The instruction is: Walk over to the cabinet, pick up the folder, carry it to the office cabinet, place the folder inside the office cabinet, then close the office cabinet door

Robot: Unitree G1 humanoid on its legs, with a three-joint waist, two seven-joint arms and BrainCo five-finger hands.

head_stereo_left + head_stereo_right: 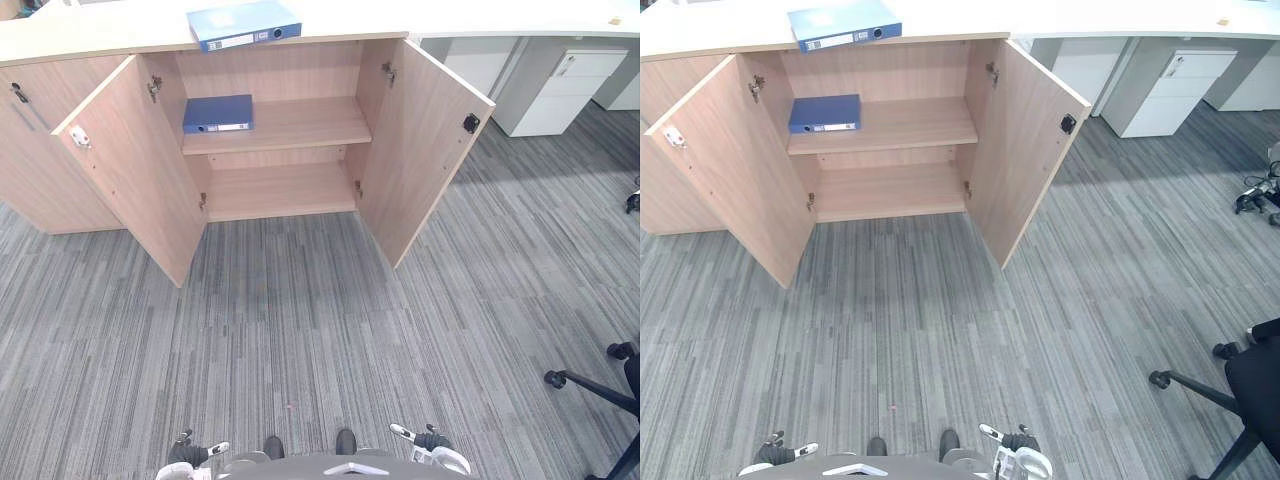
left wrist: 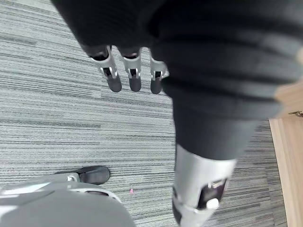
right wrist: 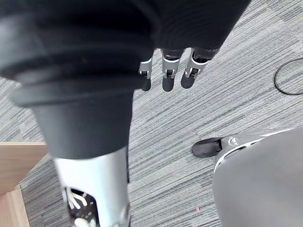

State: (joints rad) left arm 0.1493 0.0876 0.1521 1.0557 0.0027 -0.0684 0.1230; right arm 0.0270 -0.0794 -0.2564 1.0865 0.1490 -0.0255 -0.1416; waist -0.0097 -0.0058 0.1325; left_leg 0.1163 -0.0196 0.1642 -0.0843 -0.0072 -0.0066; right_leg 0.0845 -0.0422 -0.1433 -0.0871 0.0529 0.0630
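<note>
A light blue folder [image 1: 243, 24] lies flat on top of the wooden office cabinet [image 1: 280, 190]. Both cabinet doors stand wide open: the left door [image 1: 140, 170] and the right door [image 1: 420, 150]. A darker blue folder [image 1: 218, 114] lies on the left of the upper shelf inside. The lower shelf is bare. My left hand [image 2: 133, 75] hangs at my side over the carpet, fingers straight, holding nothing. My right hand [image 3: 166, 75] hangs the same way, far from the cabinet. Both also show low in the left eye view, left hand [image 1: 190, 452] and right hand [image 1: 425, 440].
Grey striped carpet stretches between me and the cabinet. A closed cabinet section [image 1: 30, 150] adjoins on the left. A white drawer pedestal [image 1: 560, 90] stands under a desk at the far right. A black office chair base [image 1: 1230, 390] sits at the near right.
</note>
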